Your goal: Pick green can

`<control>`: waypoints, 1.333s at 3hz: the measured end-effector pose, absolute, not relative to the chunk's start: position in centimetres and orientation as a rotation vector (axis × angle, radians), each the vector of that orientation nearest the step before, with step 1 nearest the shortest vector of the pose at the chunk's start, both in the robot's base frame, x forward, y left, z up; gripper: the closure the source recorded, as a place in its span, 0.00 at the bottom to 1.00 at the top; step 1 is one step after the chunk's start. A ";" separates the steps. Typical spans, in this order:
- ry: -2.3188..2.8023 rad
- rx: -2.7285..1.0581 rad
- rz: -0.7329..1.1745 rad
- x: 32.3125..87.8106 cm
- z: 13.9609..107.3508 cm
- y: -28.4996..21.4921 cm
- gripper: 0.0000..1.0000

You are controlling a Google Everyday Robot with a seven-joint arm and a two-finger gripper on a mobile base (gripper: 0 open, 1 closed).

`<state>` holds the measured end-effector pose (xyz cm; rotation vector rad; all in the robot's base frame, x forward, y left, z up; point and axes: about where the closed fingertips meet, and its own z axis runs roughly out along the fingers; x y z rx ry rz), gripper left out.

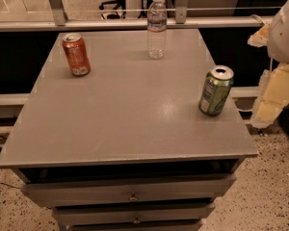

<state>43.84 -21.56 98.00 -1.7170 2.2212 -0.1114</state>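
- Tabletop [125, 114], flat and grey, belonged to a drawer cabinet and carried three drink containers, all well apart from one another.
- Green can [216, 91] stood on its base at about 3 o'clock on the top, near the right edge, with its silver top and opening showing and a pale label patch on its side.
- Orange can [76, 55] stood upright at about 10 o'clock, towards the far left corner.
- Water bottle [157, 27], clear plastic with a white cap, stood at 12 o'clock near the far edge.
- Gripper [279, 88], pale cream under a white rounded arm part, hung at 3 o'clock beyond the table's right edge, near the green can but not touching it; it was fully open.
- Drawers [133, 189] with small knobs sat stacked at 6 o'clock under the front edge.
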 end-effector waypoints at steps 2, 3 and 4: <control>2.205 -1.671 -0.116 45.1 97.4 -22.3 0.00; 2.173 -1.574 -0.067 47.0 96.6 -24.0 0.00; 2.086 -1.453 0.078 48.8 94.9 -23.6 0.00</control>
